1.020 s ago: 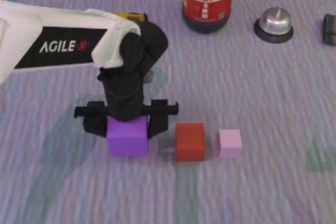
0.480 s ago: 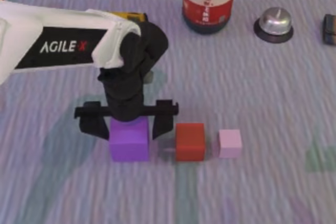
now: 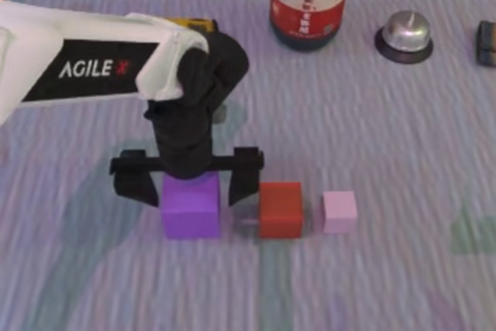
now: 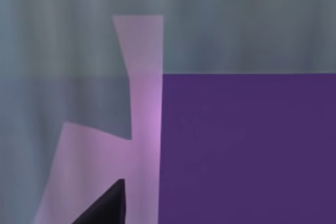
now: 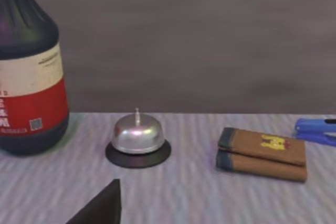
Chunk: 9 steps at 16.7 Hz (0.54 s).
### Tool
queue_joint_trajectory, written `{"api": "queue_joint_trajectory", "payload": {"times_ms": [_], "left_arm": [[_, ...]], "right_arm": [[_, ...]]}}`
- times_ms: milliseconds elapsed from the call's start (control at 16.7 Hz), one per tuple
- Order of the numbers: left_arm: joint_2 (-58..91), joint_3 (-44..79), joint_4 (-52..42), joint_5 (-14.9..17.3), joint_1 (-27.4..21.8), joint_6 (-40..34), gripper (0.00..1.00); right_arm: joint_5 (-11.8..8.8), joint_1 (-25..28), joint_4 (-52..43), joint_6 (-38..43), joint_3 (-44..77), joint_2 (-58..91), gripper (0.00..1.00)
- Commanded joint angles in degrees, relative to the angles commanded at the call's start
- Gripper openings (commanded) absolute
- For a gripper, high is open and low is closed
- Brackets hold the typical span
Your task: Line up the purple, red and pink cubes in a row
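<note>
On the table, side by side, sit the purple cube point(image 3: 191, 205), the red cube point(image 3: 280, 208) and the pink cube point(image 3: 339, 212), with purple on the left and pink on the right. Small gaps separate them. My left gripper point(image 3: 189, 186) hangs open over the purple cube, one finger on each side and clear of its faces. The lower right of the left wrist view is filled by the purple cube point(image 4: 247, 150), with one dark fingertip point(image 4: 107, 205) apart from it. My right arm is outside the top view; its wrist view shows one fingertip point(image 5: 105, 205), and it holds nothing.
A dark bottle with a red label point(image 3: 308, 1) stands at the back centre, with a silver bell point(image 3: 404, 34) to its right. A brown wallet point(image 5: 262, 153) and a blue object point(image 5: 315, 129) lie at the far right. Something yellow point(image 3: 190, 23) peeks from behind the left arm.
The left gripper's fingers have spread away from the purple cube's sides, letting it go. The red and pink cubes have stayed in place.
</note>
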Motion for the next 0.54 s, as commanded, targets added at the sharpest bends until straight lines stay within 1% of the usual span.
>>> {"api": "queue_joint_trajectory", "payload": {"times_ms": [120,360,540], "left_arm": [[-0.7,1.7,-2.2,0.0,0.1,-0.1,1.0],[-3.6,7.1,-11.4,0.0,0.8,-0.3,1.0],[-5.0,9.0,-14.1,0.0,1.1,-0.2,1.0]], "right_arm": [[0.0,0.0,0.0,0.0,0.0,0.0,1.0],[0.0,0.0,0.0,0.0,0.0,0.0,1.0],[0.0,0.0,0.0,0.0,0.0,0.0,1.0]]}}
